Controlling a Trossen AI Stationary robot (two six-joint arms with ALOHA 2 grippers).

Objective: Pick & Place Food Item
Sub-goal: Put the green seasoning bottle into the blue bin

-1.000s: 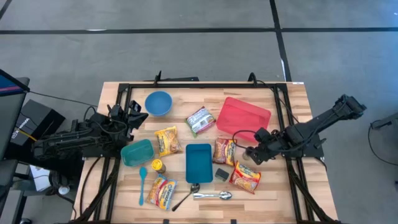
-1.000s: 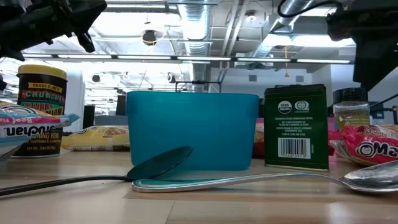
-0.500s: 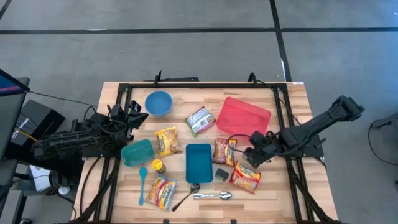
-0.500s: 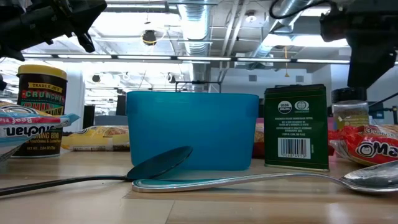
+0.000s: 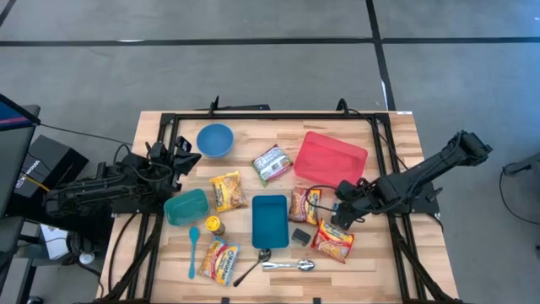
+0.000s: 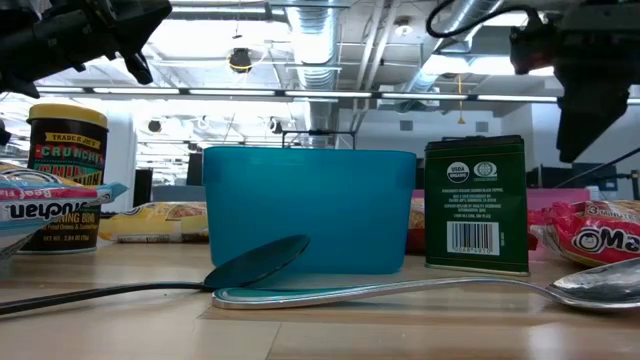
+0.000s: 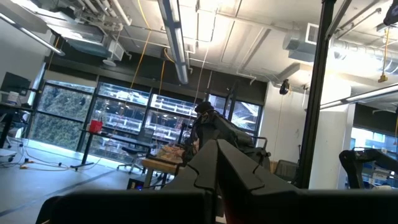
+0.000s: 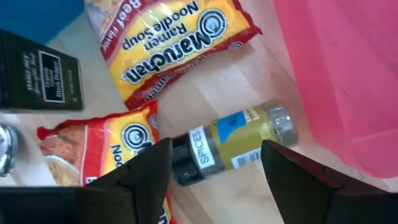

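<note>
Right wrist view showing right hand (image 8: pixel 211 163) spread wide, hovering over spice bottle (image 8: pixel 233 140) lying on worktop (image 8: pixel 249 81) beside pink tray (image 8: pixel 348 68). Having crept leftward from the tray, now lining up for the grasp. Left hand (image 5: pixel 173 160) parked, pressed together.

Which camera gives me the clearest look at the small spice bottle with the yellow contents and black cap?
The right wrist view: the spice bottle lies on its side between the open right gripper's fingers, label readable. In the high view the gripper covers it. The low view shows no clear sign of it; the left wrist view misses it.
</note>
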